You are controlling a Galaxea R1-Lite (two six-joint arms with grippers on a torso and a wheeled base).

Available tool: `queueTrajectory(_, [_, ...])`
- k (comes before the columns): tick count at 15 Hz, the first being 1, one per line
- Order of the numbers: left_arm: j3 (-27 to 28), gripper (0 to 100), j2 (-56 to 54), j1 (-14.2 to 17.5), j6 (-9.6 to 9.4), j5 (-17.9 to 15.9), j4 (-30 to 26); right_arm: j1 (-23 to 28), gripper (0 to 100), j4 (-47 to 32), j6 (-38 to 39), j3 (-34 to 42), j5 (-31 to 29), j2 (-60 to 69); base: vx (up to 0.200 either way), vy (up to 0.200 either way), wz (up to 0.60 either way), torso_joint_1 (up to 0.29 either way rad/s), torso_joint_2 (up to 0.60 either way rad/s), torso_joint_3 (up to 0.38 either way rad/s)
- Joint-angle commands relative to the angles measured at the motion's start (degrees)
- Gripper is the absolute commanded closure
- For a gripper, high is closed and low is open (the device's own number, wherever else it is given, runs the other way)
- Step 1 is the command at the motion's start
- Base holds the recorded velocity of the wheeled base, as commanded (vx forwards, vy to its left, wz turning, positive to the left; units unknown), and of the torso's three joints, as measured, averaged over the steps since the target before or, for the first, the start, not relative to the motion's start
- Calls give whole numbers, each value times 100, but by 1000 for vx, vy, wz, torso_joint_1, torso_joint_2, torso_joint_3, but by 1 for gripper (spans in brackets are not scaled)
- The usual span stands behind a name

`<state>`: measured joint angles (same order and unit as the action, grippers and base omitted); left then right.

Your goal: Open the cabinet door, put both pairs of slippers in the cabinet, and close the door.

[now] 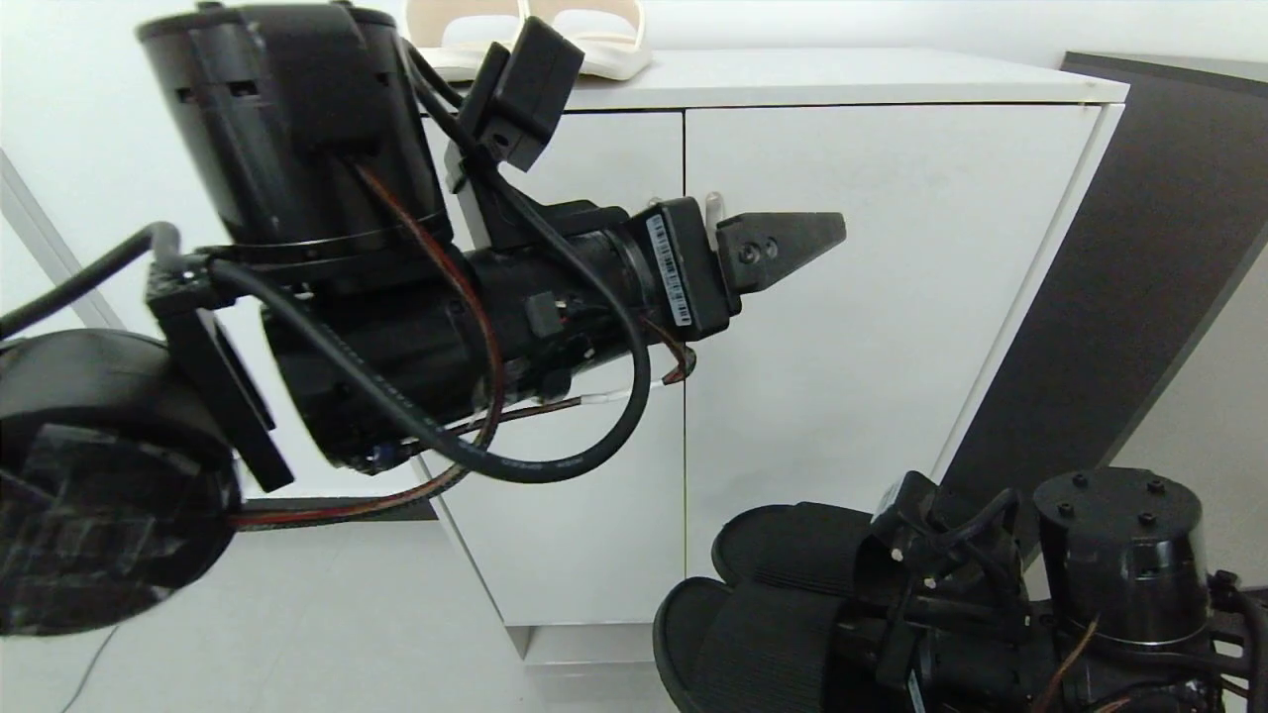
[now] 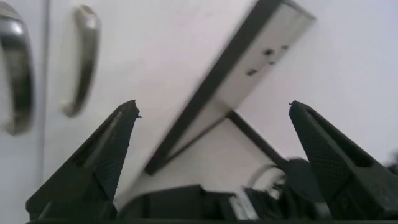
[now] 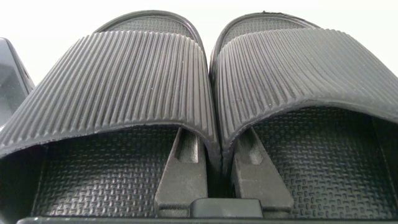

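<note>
Cabinet (image 1: 872,297) doors shut, cream slippers (image 1: 594,45) on top. L gripper (image 2: 213,112) up in front of the doors w/ fingers spread wide, holding nothing — door handles (image 2: 84,59) near. R gripper (image 3: 214,140) low by cabinet's base — fingers under both straps, pinching black slippers (image 1: 773,594) together.

Home-like hallway, white shoe cabinet (image 1: 872,327), cream slippers (image 1: 614,45) on top, black slippers (image 1: 783,614) nearby
</note>
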<state>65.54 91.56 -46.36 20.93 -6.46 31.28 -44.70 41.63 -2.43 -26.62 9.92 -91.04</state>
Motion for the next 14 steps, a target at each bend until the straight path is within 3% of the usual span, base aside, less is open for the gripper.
queueTrajectory(1, [196,0,309,-13,-107,189,-8,-3,100,3,-4,-9,1,-10,0,0,0,0,0,0])
queueTrajectory(6, [249,0,353,417,-116,338,-131,32,100,3,-12,-27,-8,-19,0,0,0,0,0,0])
queueTrajectory(14, [847,0,933,444,-116,453,-122,32,100,3,-12,-9,1,-28,0,0,0,0,0,0])
